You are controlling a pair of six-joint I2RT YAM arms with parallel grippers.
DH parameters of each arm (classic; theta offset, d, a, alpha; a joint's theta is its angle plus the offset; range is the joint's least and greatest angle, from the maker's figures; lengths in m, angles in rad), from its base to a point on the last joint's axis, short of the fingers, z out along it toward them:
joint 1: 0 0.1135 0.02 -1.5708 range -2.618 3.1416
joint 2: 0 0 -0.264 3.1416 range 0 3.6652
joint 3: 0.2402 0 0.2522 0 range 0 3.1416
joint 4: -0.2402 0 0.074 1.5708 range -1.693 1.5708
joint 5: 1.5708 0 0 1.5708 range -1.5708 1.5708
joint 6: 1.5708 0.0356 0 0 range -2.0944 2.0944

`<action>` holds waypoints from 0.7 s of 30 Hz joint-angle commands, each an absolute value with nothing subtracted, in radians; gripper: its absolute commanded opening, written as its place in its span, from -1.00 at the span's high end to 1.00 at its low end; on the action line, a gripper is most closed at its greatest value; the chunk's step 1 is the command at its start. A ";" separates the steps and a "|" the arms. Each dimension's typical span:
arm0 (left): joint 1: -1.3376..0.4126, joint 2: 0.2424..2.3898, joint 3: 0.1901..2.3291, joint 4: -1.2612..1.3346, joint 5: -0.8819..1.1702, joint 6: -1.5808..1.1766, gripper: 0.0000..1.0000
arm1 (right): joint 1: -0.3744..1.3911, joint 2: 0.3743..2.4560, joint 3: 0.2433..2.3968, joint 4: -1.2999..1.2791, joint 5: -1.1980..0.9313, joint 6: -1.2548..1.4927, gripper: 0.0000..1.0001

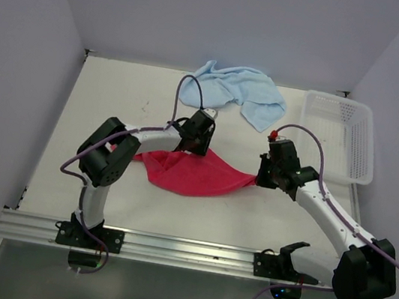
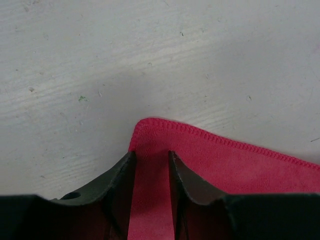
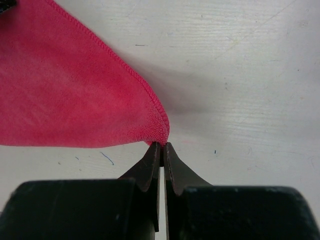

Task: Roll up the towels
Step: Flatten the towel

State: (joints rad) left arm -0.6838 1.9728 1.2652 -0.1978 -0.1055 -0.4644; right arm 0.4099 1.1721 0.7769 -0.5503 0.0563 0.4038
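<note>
Right gripper [image 3: 161, 147] pinches red towel [image 3: 65, 95] corner — left gripper [image 2: 151, 157] straddles another.

No legible text, label, brand, number or sign in any of the three views.

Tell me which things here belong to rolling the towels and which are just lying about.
In the job: red-pink towel, one corner pinched by the right gripper; left gripper, fingers astride another corner; light blue towel, crumpled at the far edge.
Lying about: white mesh basket, far right.
</note>
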 commanded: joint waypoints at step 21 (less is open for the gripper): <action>-0.654 1.450 1.222 -0.253 -0.468 -0.469 1.00 | 0.405 1.426 1.083 -0.477 0.025 0.347 1.00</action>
